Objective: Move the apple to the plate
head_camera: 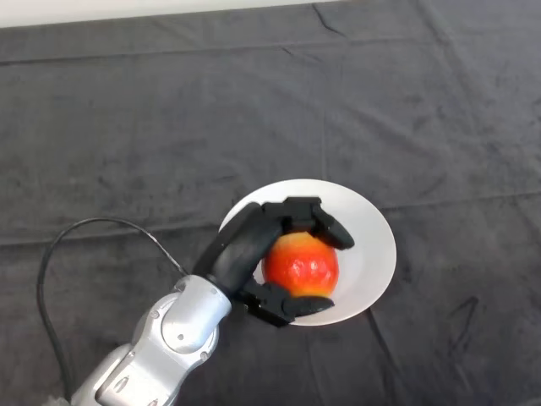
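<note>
Silver-grey left arm (161,338) is reaching in from the lower left, its black hand (241,254) curling fingers (317,222) and thumb around a red-and-yellow apple (302,264), gripping it. That apple is sitting over the left part of a white plate (372,245), which is lying on the dark-clothed tabletop (127,127).

No readable text, labels, brands, numbers or signs anywhere: none on the apple (301,264), plate (372,245), robot hand (245,249), arm, or the dark cloth over the bench (127,127).
</note>
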